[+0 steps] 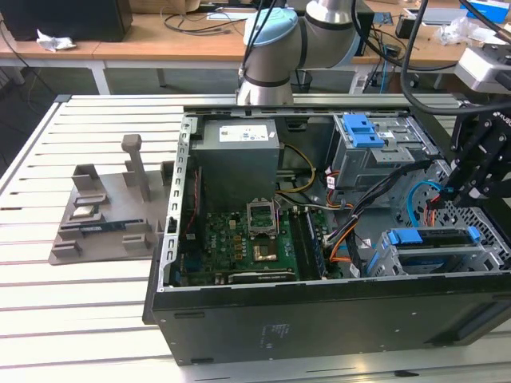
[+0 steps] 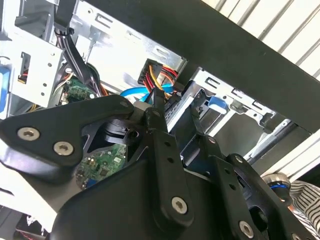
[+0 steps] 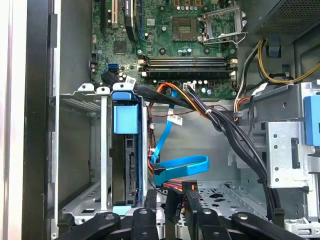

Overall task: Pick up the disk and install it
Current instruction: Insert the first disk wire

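Note:
The disk (image 1: 432,238) sits edge-up in the lower metal drive cage (image 1: 415,263) at the exterior view's right, with its blue frame showing at both ends. In the first wrist view the disk (image 3: 125,165) stands in the cage slot with the blue frame tab (image 3: 125,118) at its end. My gripper (image 1: 457,194) hangs just above and behind that cage. In the second wrist view its black fingers (image 2: 156,107) stand apart, open, with nothing between them, and the gripper (image 2: 175,114) is close to the cage's blue tab (image 2: 216,103).
The open computer case (image 1: 319,311) holds a motherboard (image 1: 247,247), a grey power supply (image 1: 238,155), an upper drive cage with a large blue latch (image 1: 361,129), and blue and black cable bundles (image 3: 175,167) beside the disk cage. A grey fixture plate (image 1: 104,215) lies on the slatted table.

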{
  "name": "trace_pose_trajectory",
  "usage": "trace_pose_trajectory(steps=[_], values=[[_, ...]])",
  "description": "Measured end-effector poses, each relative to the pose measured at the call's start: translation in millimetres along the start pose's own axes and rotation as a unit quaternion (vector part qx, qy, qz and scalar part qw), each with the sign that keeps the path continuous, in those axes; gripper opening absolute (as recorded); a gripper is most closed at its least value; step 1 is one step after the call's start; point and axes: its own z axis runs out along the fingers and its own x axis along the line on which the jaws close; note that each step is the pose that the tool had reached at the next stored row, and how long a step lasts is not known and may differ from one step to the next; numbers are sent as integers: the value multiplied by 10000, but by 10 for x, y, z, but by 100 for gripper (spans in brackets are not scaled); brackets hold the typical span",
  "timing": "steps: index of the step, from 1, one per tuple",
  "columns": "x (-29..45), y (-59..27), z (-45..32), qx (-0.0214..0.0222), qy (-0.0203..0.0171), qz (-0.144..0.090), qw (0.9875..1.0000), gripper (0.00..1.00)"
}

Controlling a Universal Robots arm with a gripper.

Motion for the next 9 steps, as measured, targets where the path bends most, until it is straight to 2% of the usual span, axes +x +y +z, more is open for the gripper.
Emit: trace_pose_trajectory(steps=[3, 6, 9], values=[[0, -1, 2, 0, 4, 0, 10000, 35], [0, -1, 2, 0, 8, 0, 10000, 17], [0, -1, 2, 0, 14, 1, 10000, 17]])
